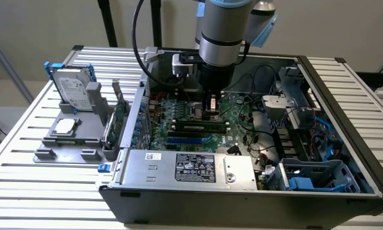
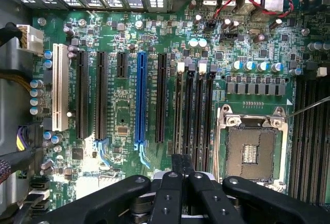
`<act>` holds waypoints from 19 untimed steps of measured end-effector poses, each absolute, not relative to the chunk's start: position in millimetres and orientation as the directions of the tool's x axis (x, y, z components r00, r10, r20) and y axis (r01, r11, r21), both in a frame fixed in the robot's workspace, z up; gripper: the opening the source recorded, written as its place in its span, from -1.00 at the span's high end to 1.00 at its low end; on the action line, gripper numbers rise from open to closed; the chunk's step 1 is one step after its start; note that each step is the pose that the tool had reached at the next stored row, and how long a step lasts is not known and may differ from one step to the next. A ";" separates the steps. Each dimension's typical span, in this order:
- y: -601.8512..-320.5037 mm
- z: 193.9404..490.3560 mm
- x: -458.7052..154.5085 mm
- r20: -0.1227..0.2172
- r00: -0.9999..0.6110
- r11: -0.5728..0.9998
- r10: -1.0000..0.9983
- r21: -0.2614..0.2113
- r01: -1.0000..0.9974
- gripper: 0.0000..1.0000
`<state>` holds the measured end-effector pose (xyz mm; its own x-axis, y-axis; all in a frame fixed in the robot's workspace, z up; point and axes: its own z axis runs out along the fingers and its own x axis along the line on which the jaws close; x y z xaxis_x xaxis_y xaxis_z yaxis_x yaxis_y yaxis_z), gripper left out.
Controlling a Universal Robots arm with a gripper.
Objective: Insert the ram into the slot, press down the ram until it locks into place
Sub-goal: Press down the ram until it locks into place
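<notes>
- Gripper (image 2: 180, 183) low over the motherboard (image 2: 129, 116), fingers drawn close together; nothing is pinched between them.
- Just beyond the fingertips: black memory slot (image 2: 188, 110), one of several parallel strips between the blue slot (image 2: 140, 100) and the processor socket (image 2: 251, 147).
- Exterior view: a ram (image 1: 195, 126) lies seated across the board, just beside the gripper.
- Judged step: pressing down; next calls for a straight, even push.

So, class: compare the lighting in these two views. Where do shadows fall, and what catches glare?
Exterior view: soft, even light on the slatted table; the case interior darkens beneath the arm, around the gripper. Wrist view: the motherboard is evenly lit; the silver processor socket glints mildly; the black gripper shows clear screws and joints.
</notes>
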<state>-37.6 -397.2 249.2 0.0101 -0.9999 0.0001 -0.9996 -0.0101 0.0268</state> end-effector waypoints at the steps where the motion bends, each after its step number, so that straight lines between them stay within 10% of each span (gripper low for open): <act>1: -397.2 249.3 -37.6 -0.001 0.010 -0.010 -1.000 0.027 -1.000 0.79; 19: -396.8 242.0 -39.2 0.001 0.010 -0.010 -1.000 0.027 -1.000 0.79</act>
<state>-39.2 -396.8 242.0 0.0101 -0.9999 0.0005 -0.9996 -0.0101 0.0269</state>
